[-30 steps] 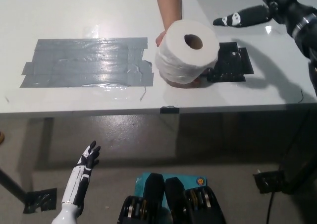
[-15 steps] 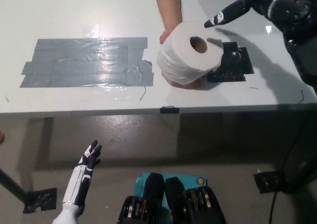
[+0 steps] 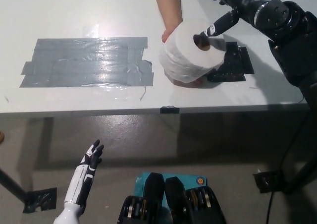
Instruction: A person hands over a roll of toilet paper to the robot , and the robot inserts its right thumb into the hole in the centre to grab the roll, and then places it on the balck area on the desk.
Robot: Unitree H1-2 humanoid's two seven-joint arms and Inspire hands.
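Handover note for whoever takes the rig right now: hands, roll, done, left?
Right hand: open, one digit tip at the hole of the toilet paper roll; no grip yet.
Left hand: open, idle below the desk edge at lower left.
Roll: held up by a person's hand over the desk, beside a patch of black tape.
Done: roll presented.
Left: seat thumb, grab, place on the taped area.
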